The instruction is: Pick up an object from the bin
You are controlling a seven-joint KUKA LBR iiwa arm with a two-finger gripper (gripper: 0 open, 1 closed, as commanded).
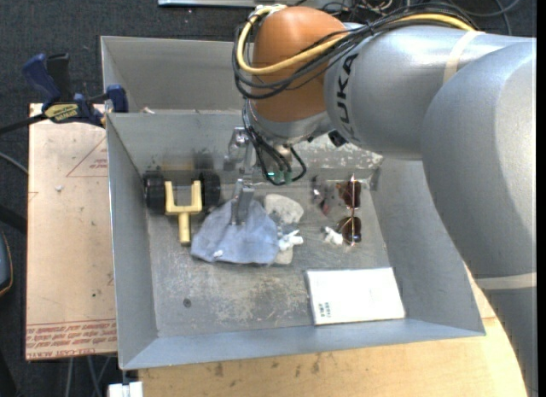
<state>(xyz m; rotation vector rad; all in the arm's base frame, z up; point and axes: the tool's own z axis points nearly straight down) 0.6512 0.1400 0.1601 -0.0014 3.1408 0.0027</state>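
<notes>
My gripper (243,207) reaches down under the orange cover at the bin's middle, its fingertip on the upper edge of a crumpled blue-grey cloth (237,237). A pale beige lump (286,207) lies just right of the fingertip, touching the cloth. A small white piece (288,238) sits at the cloth's right edge. Left of the gripper lies a black roller with a tan Y-shaped handle (181,196).
Brown-lensed sunglasses (344,209) lie to the right of the gripper. A white card or box (355,294) rests near the front right corner. The arm and its cables cover the bin's back right.
</notes>
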